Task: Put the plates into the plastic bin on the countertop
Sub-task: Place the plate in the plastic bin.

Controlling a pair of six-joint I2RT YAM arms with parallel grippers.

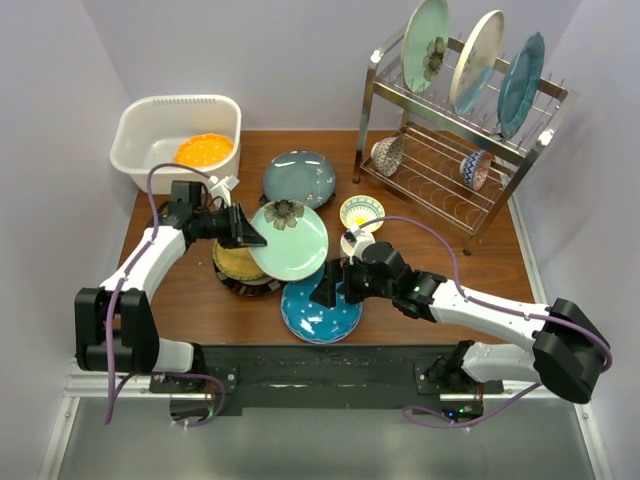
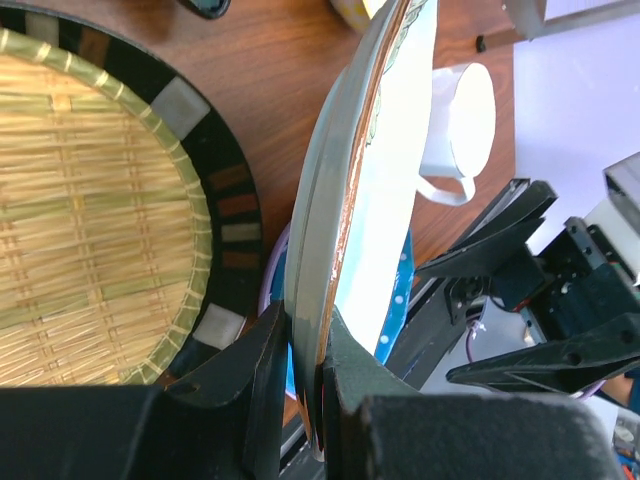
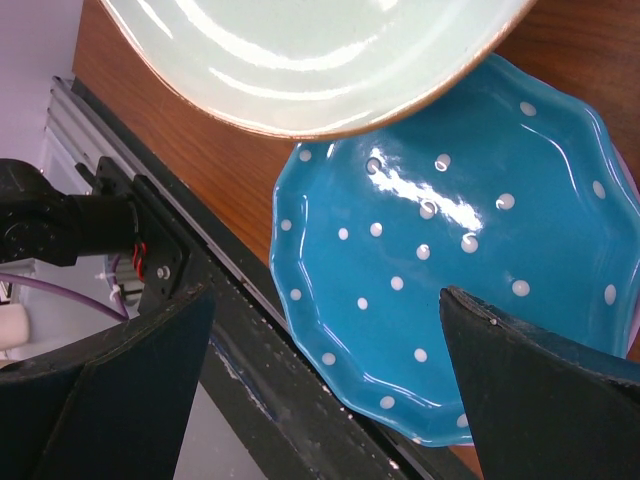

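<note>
The pale green plate [image 1: 290, 245] is clamped by its rim in the left gripper [image 1: 243, 232] and held above the middle of the countertop [image 1: 190, 300], partly over the woven-centred plate [image 1: 240, 268]; the right gripper [image 1: 328, 285] is spread wide over the blue dotted plate [image 1: 320, 315] at the near edge, nothing grasped; carrying appears to be in hand; next, the plate must be swung to the bin [image 1: 135, 140] at the far left corner and lowered onto the orange plate [image 1: 204, 151].

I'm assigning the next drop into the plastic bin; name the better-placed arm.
Left: the left claw grips the raised pale green floral plate by its rim, and the plastic bin sits on its side. The right claw hangs open over the blue dotted plate.
</note>
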